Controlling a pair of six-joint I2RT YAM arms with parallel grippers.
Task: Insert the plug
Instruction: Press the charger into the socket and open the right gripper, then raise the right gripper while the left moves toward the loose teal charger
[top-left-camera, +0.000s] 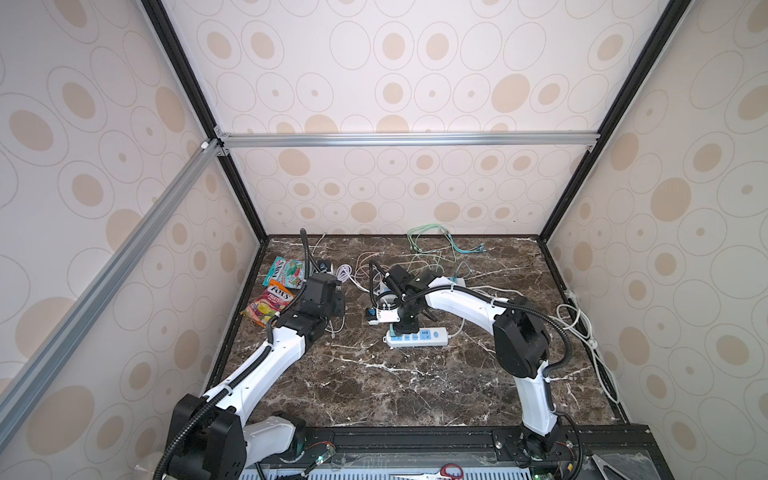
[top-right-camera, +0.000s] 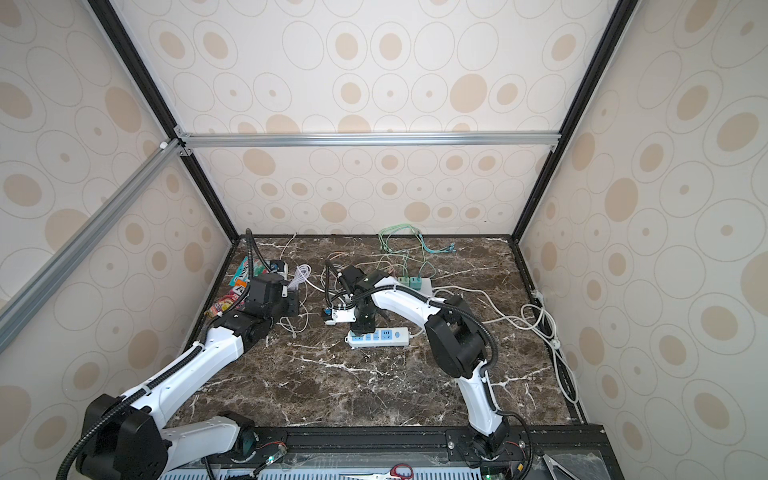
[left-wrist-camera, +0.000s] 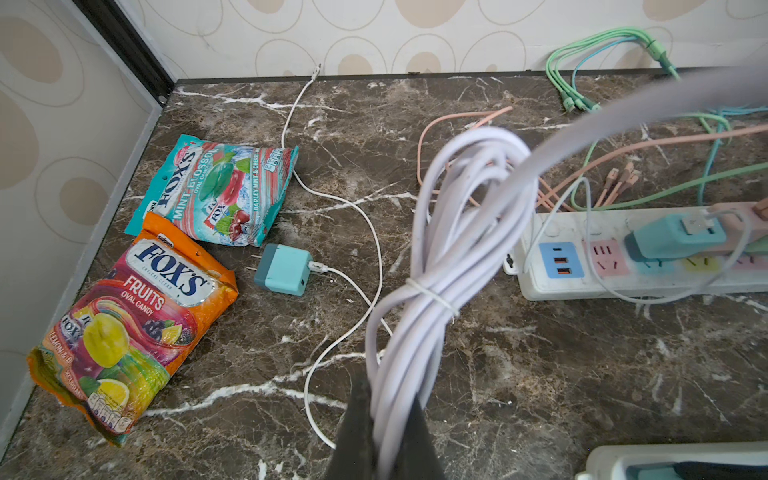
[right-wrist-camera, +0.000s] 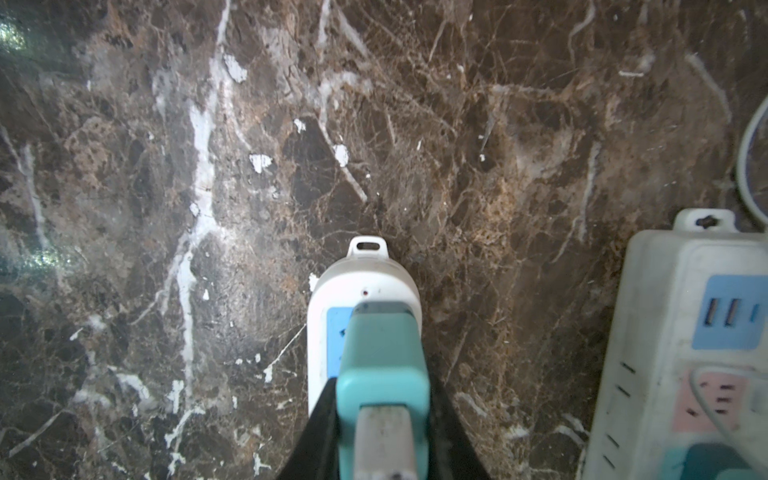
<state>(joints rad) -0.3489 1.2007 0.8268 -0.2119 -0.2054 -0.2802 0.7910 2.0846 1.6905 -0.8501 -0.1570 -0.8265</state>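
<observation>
Plug: The teal plug (right-wrist-camera: 382, 365) is between the right jaws. It is over the blue hole at the end of the small white power strip (right-wrist-camera: 365, 274).
Pins: They are hidden under the plug. I cannot tell if they are in the hole yet.
Right jaws: They are partly closed and hold the plug by its two sides.
Way to go: The hole is right under the plug and the jaws point down at the counter (top-left-camera: 374, 395). So I think the push must go straight down.
Strip: In both top views the small white power strip (top-left-camera: 419, 336) lies near the middle of the counter. Its long side runs almost along the front edge. The plug is at its left end.
Nearer arm: The right arm (top-left-camera: 457, 297) is already there. The left arm (top-left-camera: 286, 345) is well apart, near the left edge.
Left jaws: They are closed tight on a lilac cable bundle (left-wrist-camera: 449, 249) and hold it up off the counter.
Nearby: A big power strip (right-wrist-camera: 673, 291) lies just beside the small one, toward the back edge. Two candy bags (left-wrist-camera: 224, 191) and a spare charger (left-wrist-camera: 284, 269) lie near the back left corner.
Risk: Nothing holds the small strip down, so it may slide when pushed.
</observation>
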